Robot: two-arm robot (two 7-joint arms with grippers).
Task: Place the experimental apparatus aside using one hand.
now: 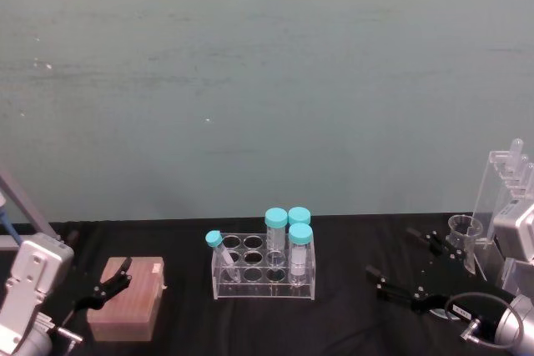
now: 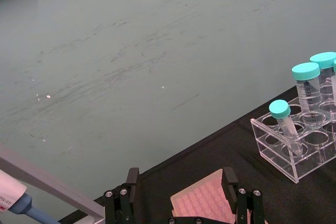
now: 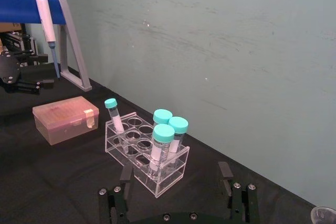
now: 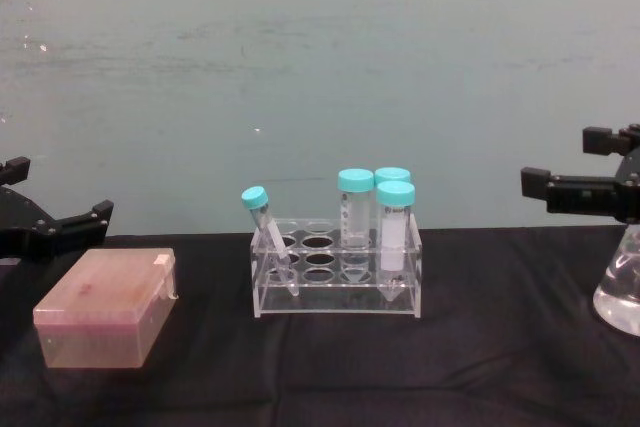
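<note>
Right gripper: fingers spread wide, nothing held, hovering over black table, just beside small beaker. Tall acrylic stand at far right, behind beaker. Conical flask at right edge. Left gripper: open, empty, over pink box.

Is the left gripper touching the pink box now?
Apart. In the chest view the left gripper hangs open above the pink box, with black cloth showing between them.

A clear rack with teal-capped tubes stands mid-table; right gripper, seemingly open, hovers nearby.
</note>
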